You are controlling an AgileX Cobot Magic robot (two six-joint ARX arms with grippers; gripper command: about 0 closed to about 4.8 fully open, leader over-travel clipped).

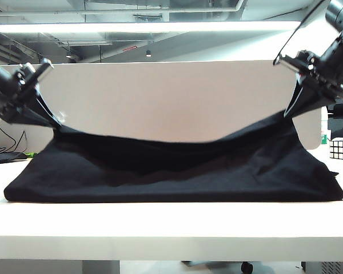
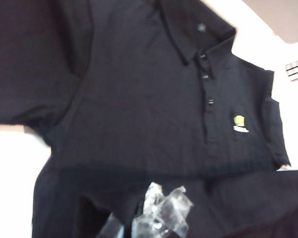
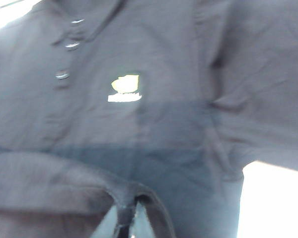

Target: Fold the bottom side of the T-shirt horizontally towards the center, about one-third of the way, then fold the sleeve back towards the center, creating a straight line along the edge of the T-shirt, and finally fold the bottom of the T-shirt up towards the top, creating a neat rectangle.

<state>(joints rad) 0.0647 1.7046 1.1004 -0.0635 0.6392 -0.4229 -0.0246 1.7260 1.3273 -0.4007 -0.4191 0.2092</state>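
Above the table (image 1: 160, 225), both grippers (image 1: 56, 119) (image 1: 290, 111) pinch the T-shirt (image 1: 171, 171) hem.

Both wrist views are blurring. The left gripper (image 2: 156, 218) and right gripper (image 3: 126, 223) are being cut off by frame edges, jaws buried in the T-shirt (image 1: 171, 171). A cube (image 1: 341, 149) is being cropped at the exterior view's right edge.

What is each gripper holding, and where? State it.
Left gripper and right gripper are each shut on the T-shirt, pinching its lifted edge near opposite ends.
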